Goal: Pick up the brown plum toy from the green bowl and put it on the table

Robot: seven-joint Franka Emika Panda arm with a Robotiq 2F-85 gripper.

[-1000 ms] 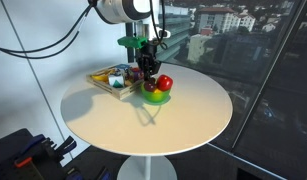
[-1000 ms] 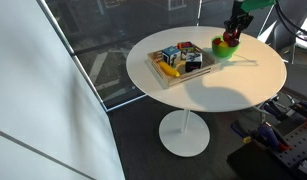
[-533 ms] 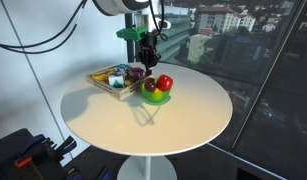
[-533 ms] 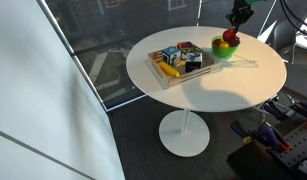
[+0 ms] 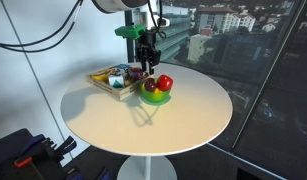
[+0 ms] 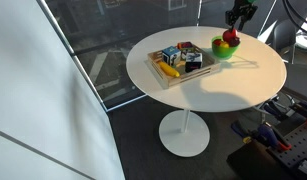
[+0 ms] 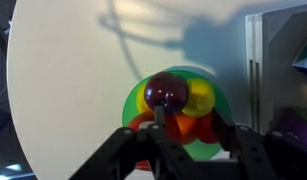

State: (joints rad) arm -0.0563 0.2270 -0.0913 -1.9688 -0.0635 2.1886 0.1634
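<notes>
Claw [image 7: 183, 122] hangs over the bowl [image 7: 131, 100], its dark angular fingers [image 7: 133, 150] at the frame's bottom. They are parting. Plum [image 7: 165, 92] is round, glossy maroon, at centre frame just past the tips, above the yellow fruit [image 7: 200, 95] and red fruit [image 7: 183, 128]. This looks like the retreat after releasing the plum in the bowl.

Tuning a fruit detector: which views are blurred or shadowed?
Wrist view: the gripper is dark and soft-edged up close, the brown plum toy clearer, a shadow across the table. In both exterior views the green bowl is tiny, with a shadow beside it.
</notes>
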